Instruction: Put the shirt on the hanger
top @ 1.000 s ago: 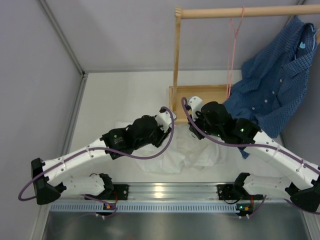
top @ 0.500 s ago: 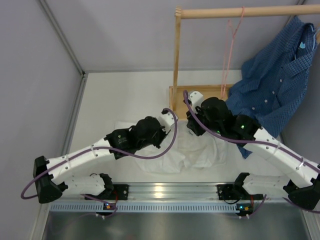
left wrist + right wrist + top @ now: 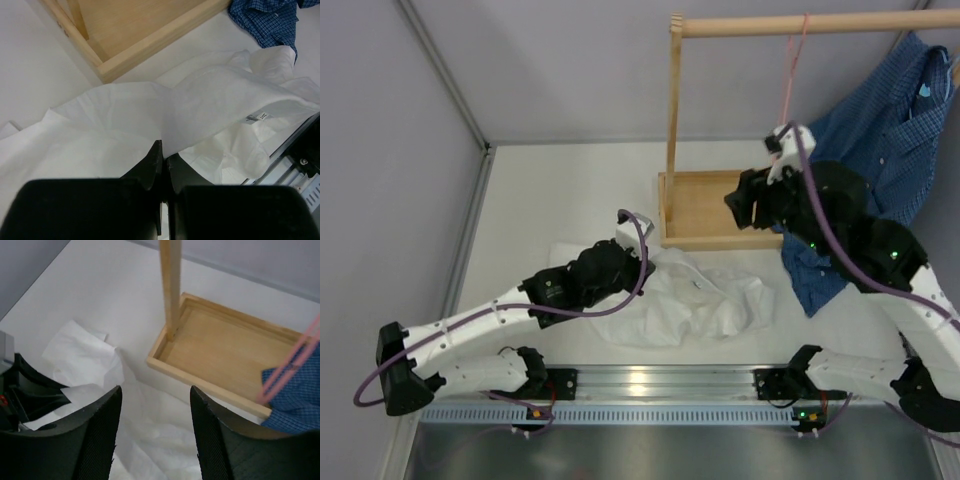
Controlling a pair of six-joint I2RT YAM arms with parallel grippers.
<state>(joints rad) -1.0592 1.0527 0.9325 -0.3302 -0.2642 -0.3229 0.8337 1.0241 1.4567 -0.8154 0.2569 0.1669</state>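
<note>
1. White tabletop (image 3: 550,190) walled in by grey panels; both arms reach in from the near edge.
2. The left gripper (image 3: 163,156) is clenched: its two dark fingers (image 3: 152,162) press together on a raised fold of the shirt (image 3: 215,100).
3. From that pinch the white cloth spreads to the right and toward the near edge in wrinkled heaps on the table. Its collar label (image 3: 257,117), marked M, faces up on the right of the pinch.
4. The shirt's far edge lies just beside the near rim of the wooden base tray (image 3: 130,25).
5. The right gripper (image 3: 155,395) is released, with its fingers (image 3: 95,440) spread wide and nothing between them.
6. It hangs above the table, well apart from the shirt, which lies below and to its near left.
7. The hanger (image 3: 786,85) hangs by its hook from the wooden rail (image 3: 800,24). Its pink wire runs down just to the right of the right gripper, untouched by the fingers.
8. A blue checked shirt (image 3: 880,150) drapes from the rail's right end, behind the hanger, and its hem reaches the table beside the tray.
9. The upright post (image 3: 170,285) rises from the tray's left side to the rail.
</note>
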